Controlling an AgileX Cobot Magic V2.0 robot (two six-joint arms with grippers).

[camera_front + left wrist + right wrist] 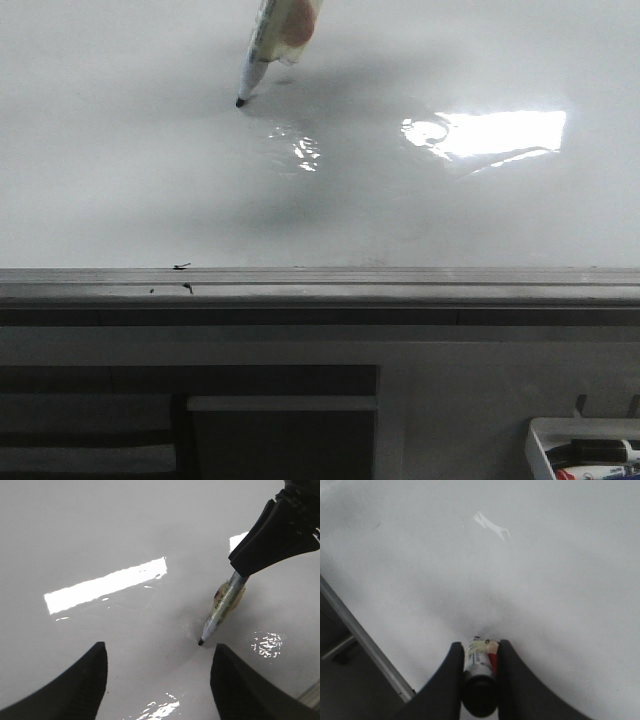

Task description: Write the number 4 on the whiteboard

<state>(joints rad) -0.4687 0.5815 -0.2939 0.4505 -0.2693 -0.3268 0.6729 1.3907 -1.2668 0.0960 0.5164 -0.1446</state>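
The whiteboard (120, 180) is glossy white with a bright glare patch and a grey bottom rail (400, 290). No number 4 shows on it. My right gripper (480, 647) is shut on a black-tipped marker (480, 666). The marker (262, 50) slants down from the top of the front view, its tip at the board surface. In the left wrist view the right gripper (280, 535) holds the marker (222, 610) tip-down on the board. My left gripper (160, 652) is open and empty, held back from the board, away from the marker tip.
A few small black specks (182, 266) sit at the rail. A small white marker tray (585, 450) with markers stands below the board at the front right. A dark panel (280, 440) lies below the rail.
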